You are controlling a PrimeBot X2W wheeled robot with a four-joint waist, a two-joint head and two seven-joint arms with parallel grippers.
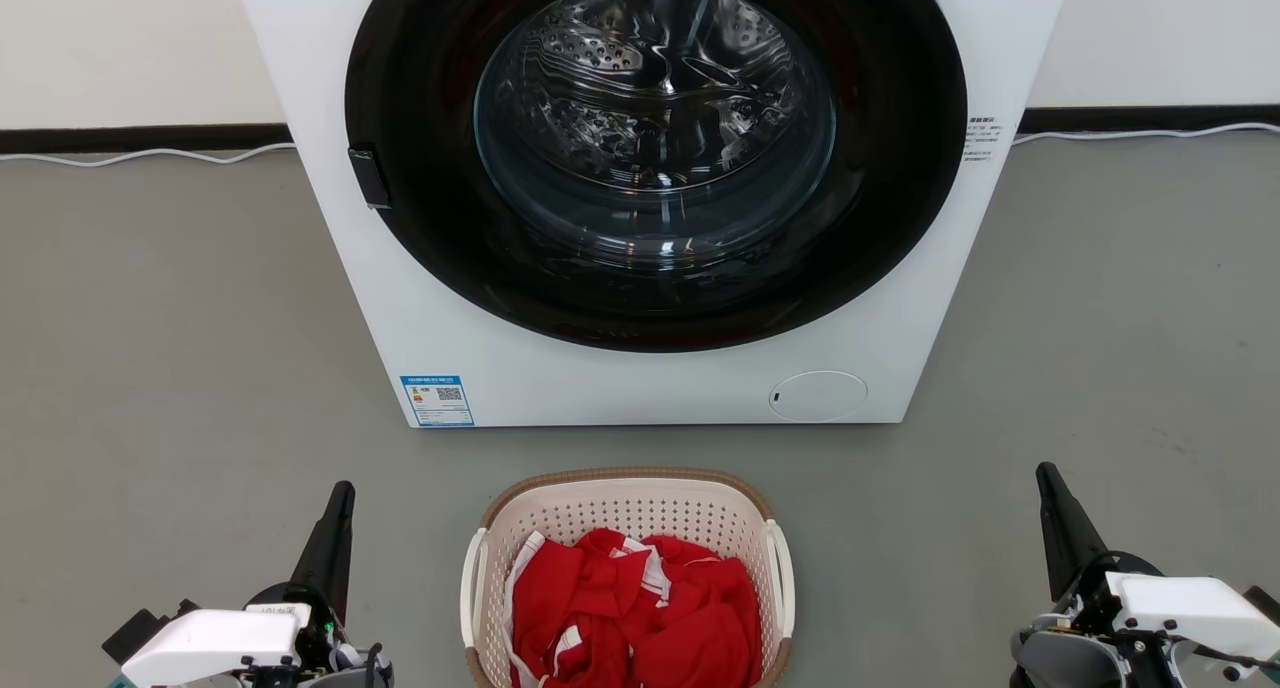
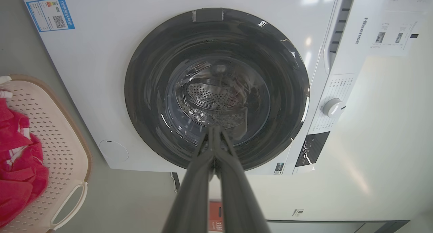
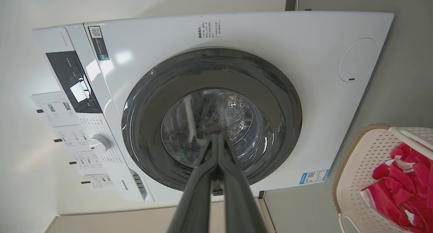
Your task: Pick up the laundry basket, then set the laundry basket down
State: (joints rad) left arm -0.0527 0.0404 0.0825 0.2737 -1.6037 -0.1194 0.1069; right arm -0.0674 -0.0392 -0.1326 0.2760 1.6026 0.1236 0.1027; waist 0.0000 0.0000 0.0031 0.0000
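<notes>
The laundry basket (image 1: 625,508) stands on the grey floor in front of the washing machine, cream-white and perforated with a brown rim and white side handles. Red and white clothes (image 1: 640,613) lie inside it. The basket (image 2: 54,124) sits at the left edge of the left wrist view and the basket (image 3: 358,165) at the lower right of the right wrist view. My left gripper (image 1: 342,490) is shut, well left of the basket and apart from it. My right gripper (image 1: 1045,471) is shut, well to the basket's right. Both point toward the machine, holding nothing.
A white front-loading washing machine (image 1: 640,378) with a dark round glass door (image 1: 655,148) stands just behind the basket. White cables (image 1: 150,154) run along the wall's dark skirting. Grey floor (image 1: 180,368) stretches wide on both sides of the machine.
</notes>
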